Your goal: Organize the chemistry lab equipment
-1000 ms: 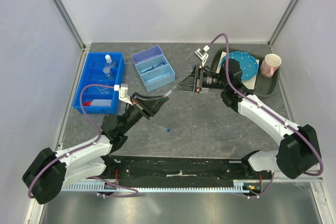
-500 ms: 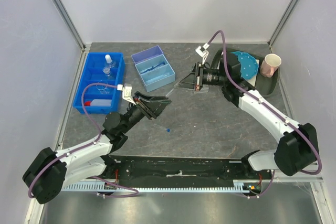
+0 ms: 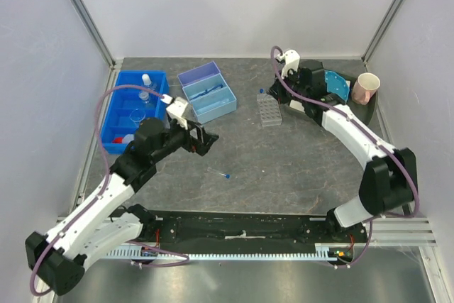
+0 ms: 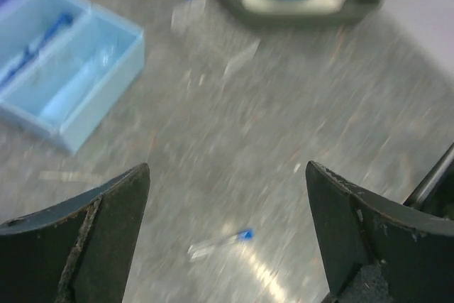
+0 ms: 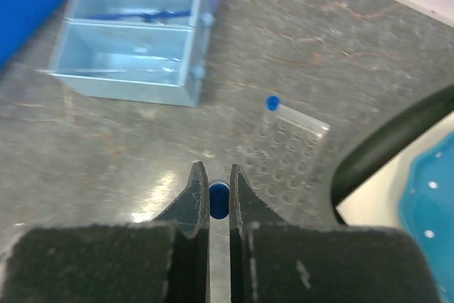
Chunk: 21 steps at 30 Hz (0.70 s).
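In the right wrist view my right gripper [image 5: 215,172] is shut on a blue-capped clear tube [image 5: 218,200], hanging just above the near edge of a clear tube rack [image 5: 291,157]. One blue-capped tube [image 5: 272,103] stands in the rack's far corner. My left gripper [image 4: 227,175] is open and empty, above another blue-capped tube [image 4: 220,243] lying flat on the table. From above, that tube [image 3: 221,173] lies right of the left gripper [image 3: 207,141], and the rack [image 3: 268,109] stands mid-table.
A blue bin [image 3: 112,115] at the left holds bottles and flasks. A light-blue box [image 3: 225,106] with a purple lid [image 3: 198,74] stands beside it. At the right a dark tray [image 3: 362,115] carries a blue dotted disc [image 3: 333,86] and a pink mug [image 3: 367,88].
The two grippers met mid-table; the left one opened and drew back to the left, while the right one closed on the tube and carried it back over the rack.
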Available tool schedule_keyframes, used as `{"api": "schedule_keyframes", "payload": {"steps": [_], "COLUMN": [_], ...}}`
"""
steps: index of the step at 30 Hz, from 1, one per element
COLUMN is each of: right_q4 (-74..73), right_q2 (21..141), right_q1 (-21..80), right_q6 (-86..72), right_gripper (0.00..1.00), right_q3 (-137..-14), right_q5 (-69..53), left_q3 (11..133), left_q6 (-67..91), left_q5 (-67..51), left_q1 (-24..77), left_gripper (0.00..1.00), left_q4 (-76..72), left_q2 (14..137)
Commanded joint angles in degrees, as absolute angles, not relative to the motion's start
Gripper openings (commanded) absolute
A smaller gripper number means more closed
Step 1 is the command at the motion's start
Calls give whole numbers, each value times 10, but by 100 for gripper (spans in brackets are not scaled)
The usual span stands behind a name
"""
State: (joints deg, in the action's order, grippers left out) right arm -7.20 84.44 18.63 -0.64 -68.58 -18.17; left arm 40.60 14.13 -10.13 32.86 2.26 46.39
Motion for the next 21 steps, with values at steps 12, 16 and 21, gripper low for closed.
{"api": "schedule_keyframes", "payload": {"steps": [12,16,21], "right_q4": [-33,-41,-61], "right_q2": [1045,1084,1128], "right_q1": [188,188,188], "right_q6": [56,56,62], "right_gripper": [5,6,6], "right_q3": [-794,-833,-881], "right_q5": [-62,-60,-61], "left_q3": [381,381,381], "left_q6": [1,-15,-18], "left_q5": [-83,-76,-67], "left_q1": [327,327,327], "left_gripper": [96,96,96], "left_q4": [211,209,210], "left_q2": [445,446,447]}}
